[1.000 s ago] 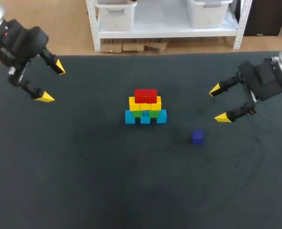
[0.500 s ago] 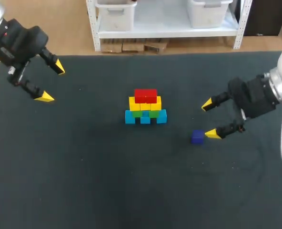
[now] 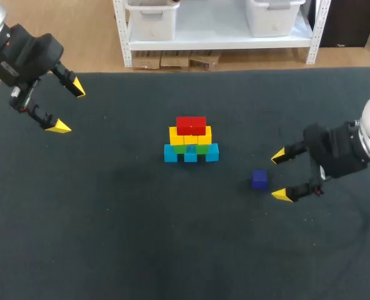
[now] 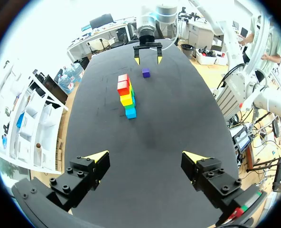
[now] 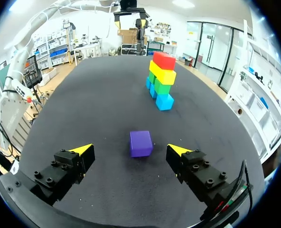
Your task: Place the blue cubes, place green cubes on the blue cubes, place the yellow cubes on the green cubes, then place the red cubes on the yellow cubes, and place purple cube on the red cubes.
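Note:
A stack of cubes (image 3: 190, 140) stands mid-table: blue cubes at the bottom, green, then yellow, and red cubes (image 3: 191, 125) on top. The stack also shows in the left wrist view (image 4: 126, 95) and the right wrist view (image 5: 161, 78). A lone purple cube (image 3: 259, 179) lies on the mat right of the stack. My right gripper (image 3: 280, 175) is open just right of it; in the right wrist view the purple cube (image 5: 141, 143) sits just ahead of the gap between the fingertips of that gripper (image 5: 131, 149), untouched. My left gripper (image 3: 67, 106) hangs open at the far left, empty.
The black mat (image 3: 141, 237) covers the whole table. My right gripper (image 4: 147, 49) shows beyond the stack in the left wrist view, and my left gripper (image 5: 130, 13) shows far off in the right wrist view.
My right gripper has moved toward the table's front and slightly left, down to the purple cube, which now lies just ahead of its open fingers. The left arm has kept still.

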`<act>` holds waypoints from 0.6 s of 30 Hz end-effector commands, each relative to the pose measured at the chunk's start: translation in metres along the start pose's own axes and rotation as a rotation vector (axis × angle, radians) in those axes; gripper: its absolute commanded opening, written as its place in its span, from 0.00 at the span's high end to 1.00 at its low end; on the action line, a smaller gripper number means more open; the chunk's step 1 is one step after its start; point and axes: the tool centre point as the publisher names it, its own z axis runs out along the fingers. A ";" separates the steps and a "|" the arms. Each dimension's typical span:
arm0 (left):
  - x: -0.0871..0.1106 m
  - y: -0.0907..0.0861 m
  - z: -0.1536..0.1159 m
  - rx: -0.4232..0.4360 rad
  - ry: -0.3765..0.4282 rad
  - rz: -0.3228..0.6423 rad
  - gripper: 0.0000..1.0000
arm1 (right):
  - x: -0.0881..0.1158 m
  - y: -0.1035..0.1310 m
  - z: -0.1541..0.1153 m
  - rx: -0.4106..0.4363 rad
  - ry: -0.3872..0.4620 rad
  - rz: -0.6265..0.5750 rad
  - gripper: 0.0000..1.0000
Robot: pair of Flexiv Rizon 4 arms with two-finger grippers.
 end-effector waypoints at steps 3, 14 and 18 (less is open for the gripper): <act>0.001 0.000 0.000 0.000 -0.002 0.003 0.00 | 0.003 -0.014 0.019 -0.030 -0.023 -0.014 0.00; 0.001 0.000 0.000 0.000 -0.002 0.003 0.00 | 0.004 -0.019 0.029 -0.066 -0.036 -0.023 0.00; 0.001 0.000 0.000 0.000 -0.002 0.003 0.00 | 0.005 -0.019 0.030 -0.075 -0.034 -0.026 0.52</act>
